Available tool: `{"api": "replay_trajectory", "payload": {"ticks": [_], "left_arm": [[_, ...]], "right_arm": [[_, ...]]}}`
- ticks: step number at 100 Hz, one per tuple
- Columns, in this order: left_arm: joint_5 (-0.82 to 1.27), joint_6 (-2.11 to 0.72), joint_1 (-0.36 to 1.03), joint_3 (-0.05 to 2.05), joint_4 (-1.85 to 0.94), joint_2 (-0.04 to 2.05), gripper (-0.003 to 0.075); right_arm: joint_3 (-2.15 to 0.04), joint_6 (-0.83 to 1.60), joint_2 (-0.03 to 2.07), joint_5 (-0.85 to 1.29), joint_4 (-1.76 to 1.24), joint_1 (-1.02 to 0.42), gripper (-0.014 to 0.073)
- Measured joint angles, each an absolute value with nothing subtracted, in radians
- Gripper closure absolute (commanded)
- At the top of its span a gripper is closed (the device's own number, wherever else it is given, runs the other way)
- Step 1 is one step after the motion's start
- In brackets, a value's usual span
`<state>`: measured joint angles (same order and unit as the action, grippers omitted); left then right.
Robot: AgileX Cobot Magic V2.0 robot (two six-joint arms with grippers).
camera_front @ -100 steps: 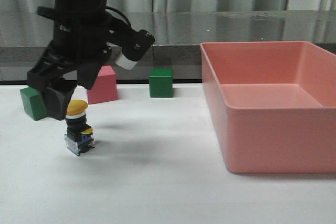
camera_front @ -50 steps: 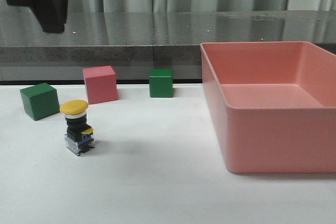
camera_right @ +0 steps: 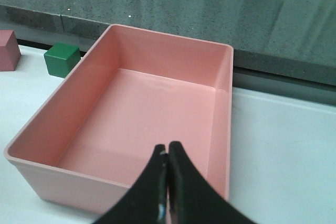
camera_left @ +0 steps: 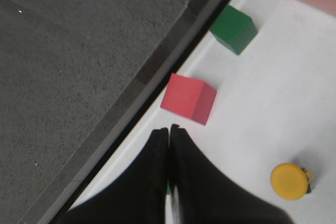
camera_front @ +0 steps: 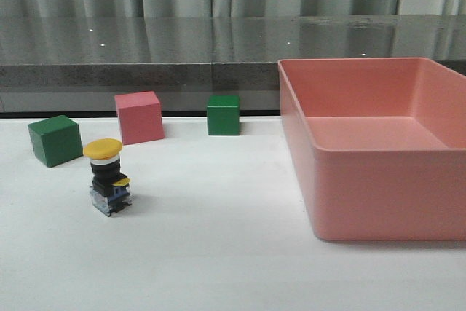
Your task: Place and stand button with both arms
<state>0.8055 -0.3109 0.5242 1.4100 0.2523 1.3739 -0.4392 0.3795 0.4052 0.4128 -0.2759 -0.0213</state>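
Push-button switch (camera_front: 108, 177) stands upright on white table (camera_front: 218, 253), yellow cap up, clear-blue base down, nothing touching it. Sits near-left, just in front of pink cube (camera_front: 139, 116), w/ one green cube (camera_front: 54, 140) to its left and another green cube (camera_front: 223, 114) further right. Pink bin (camera_front: 378, 151) on right side, well apart from switch. Left gripper (camera_left: 169, 140): jaws clenched together, holding nothing, above table. Right gripper (camera_right: 167, 156): jaws clenched together, holding nothing, in front of the bin.
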Motion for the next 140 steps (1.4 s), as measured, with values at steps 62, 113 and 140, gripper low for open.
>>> {"api": "replay_trajectory", "payload": {"ticks": [62,113,140], "left_arm": [[0.115,-0.303,0.362,0.535,-0.048,0.805,0.0739],[0.08,-0.303,0.36,0.419,-0.073,0.639,0.0739],[0.089,-0.303,0.36,0.419,-0.075,0.639,0.0739]], "right_arm": [[-0.439,0.38,0.405,0.413,-0.276,-0.021,0.0654],[-0.439,0.38,0.405,0.413,-0.276,-0.021,0.0654],[-0.439,0.38,0.405,0.413,-0.276,-0.021,0.0654]]}}
